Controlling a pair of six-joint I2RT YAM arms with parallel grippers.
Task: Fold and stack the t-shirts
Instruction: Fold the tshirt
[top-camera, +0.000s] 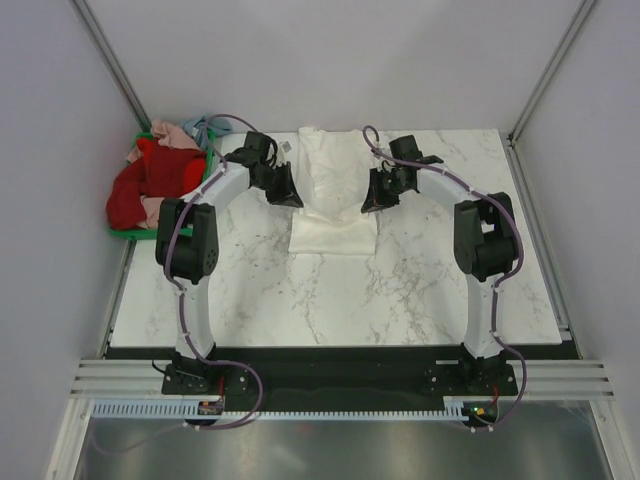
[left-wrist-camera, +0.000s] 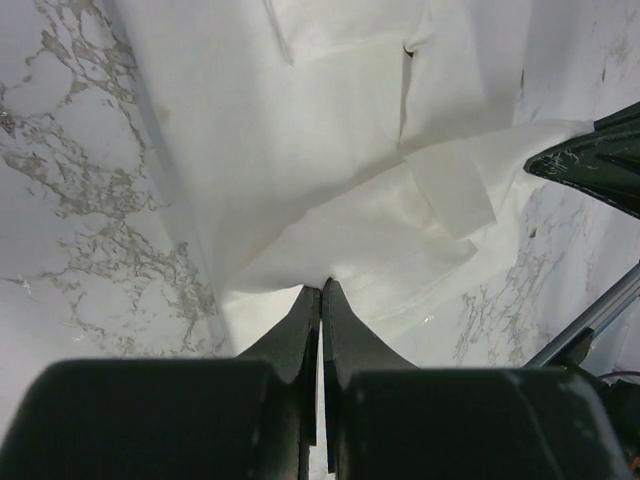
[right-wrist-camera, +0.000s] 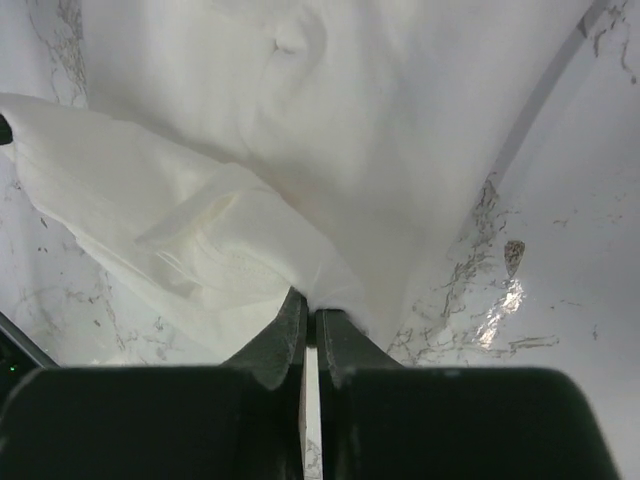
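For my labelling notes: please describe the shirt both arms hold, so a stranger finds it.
Start at the marble table. At its far middle lies a cream-white t-shirt. Unlike the red and pink shirts heaped in the green crate at far left, it lies alone.

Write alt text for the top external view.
The left gripper and right gripper are each shut on a side of the cream-white t-shirt lying on the marble table. A green crate at far left holds red and pink shirts.
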